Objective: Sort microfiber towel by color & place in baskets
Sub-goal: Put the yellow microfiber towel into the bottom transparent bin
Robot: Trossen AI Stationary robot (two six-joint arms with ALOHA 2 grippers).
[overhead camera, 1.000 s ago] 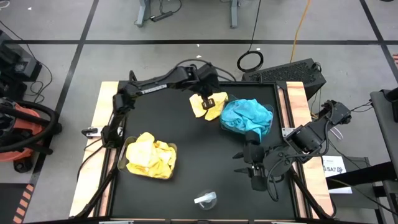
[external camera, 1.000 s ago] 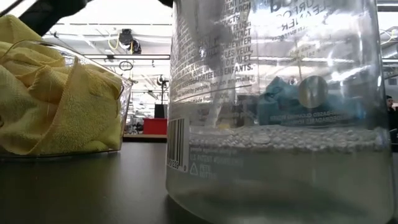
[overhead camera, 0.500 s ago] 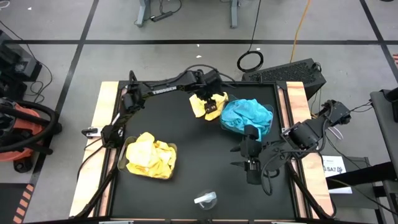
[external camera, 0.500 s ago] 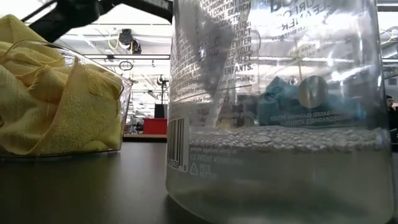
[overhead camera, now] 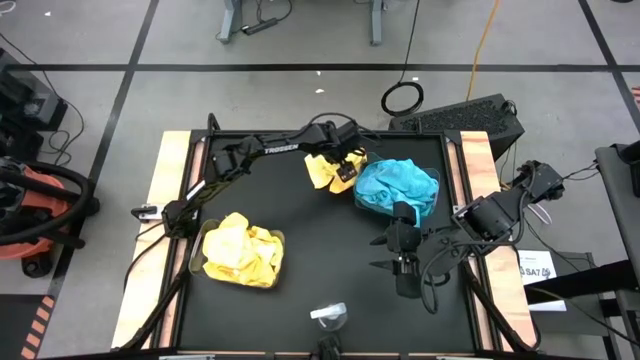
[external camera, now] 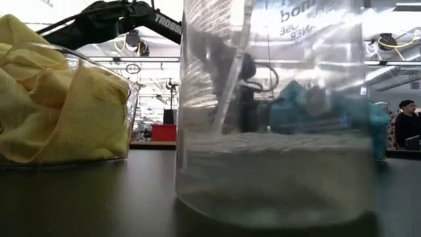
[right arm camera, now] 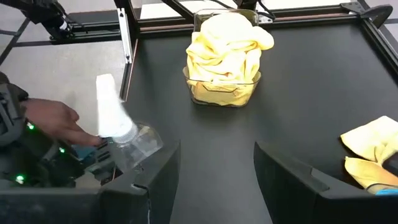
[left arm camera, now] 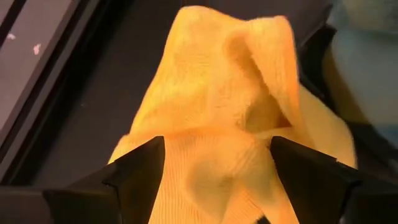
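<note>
High view step: left gripper [overhead camera: 345,165] jaws apart over loose yellow towel [overhead camera: 325,170], just beside teal bin [overhead camera: 398,188].
Next: close, carry to yellow bin [overhead camera: 238,251].
Right gripper [overhead camera: 405,270]: parted, empty.

My overhead camera looks straight down on the whole table [overhead camera: 300,220]. My table-level camera sits close behind a clear bottle [external camera: 273,112]. Each wrist camera looks out between its own jaws. The yellow-filled basket [right arm camera: 224,87] appears in three views.

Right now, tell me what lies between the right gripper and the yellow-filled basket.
Bare black table, per the high view: nothing between the right gripper and the basket.
</note>
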